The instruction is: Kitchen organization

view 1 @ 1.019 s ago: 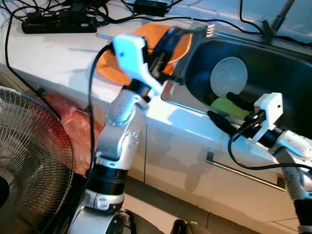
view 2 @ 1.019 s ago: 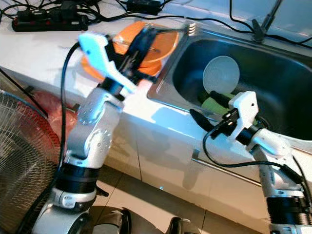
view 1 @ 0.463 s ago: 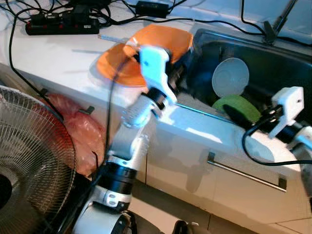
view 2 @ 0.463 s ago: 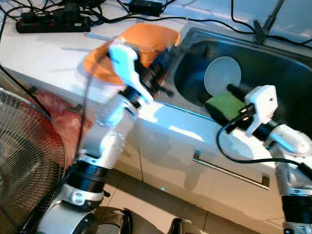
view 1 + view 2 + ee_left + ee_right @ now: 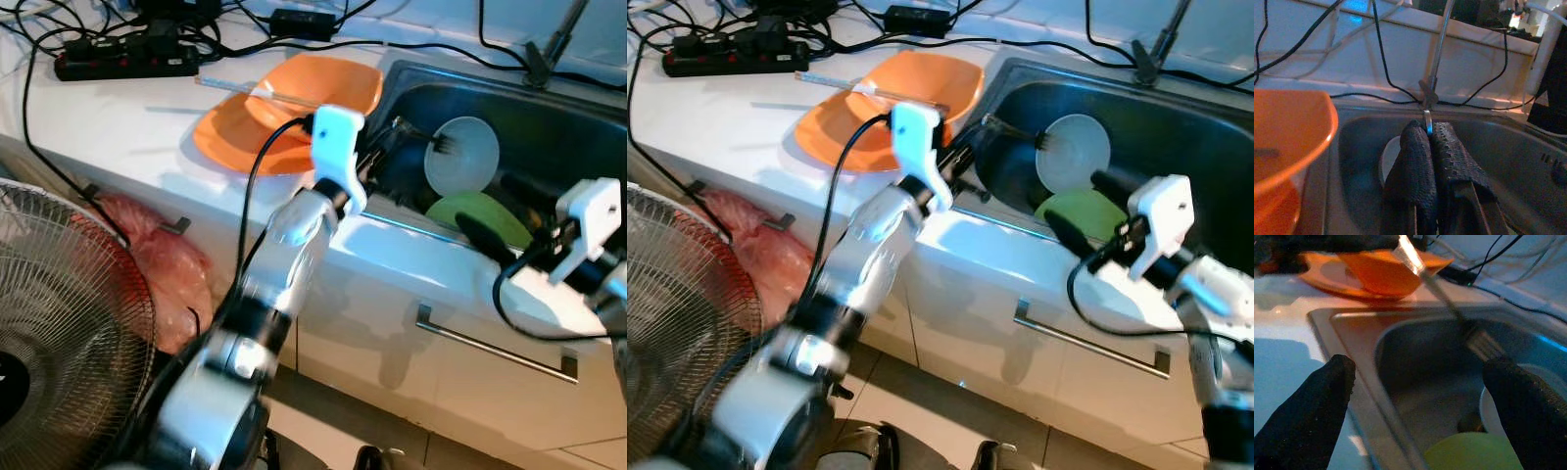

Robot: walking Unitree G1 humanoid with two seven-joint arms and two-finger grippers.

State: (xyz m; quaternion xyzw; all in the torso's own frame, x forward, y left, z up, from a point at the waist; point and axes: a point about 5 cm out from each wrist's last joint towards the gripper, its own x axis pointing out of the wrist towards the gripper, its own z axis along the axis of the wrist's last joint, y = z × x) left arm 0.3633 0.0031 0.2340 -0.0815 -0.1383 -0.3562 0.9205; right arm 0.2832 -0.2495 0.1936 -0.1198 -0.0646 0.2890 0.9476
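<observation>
My left gripper (image 5: 384,149) is shut on the handle of a metal fork (image 5: 423,138). It holds the fork over the left rim of the steel sink (image 5: 558,117), tines pointing at a white bowl (image 5: 460,157) inside. In the left wrist view the fingertips (image 5: 1418,139) pinch the fork handle (image 5: 1428,122). A green bowl (image 5: 480,211) lies in the sink by the near wall. My right gripper (image 5: 505,215) is open just above the green bowl at the sink's front edge. An orange bowl (image 5: 323,83) sits on an orange plate (image 5: 230,137) on the counter left of the sink.
A thin stick (image 5: 250,90) lies across the orange bowl. A power strip (image 5: 118,64) and cables run along the back of the counter. A fan (image 5: 59,323) stands on the floor at left and a red bag hangs from a cabinet handle beside it. A cabinet handle (image 5: 490,343) runs below.
My left gripper has carried the fork from above the orange bowl rightward and out over the sink. The right gripper has shifted slightly to the right.
</observation>
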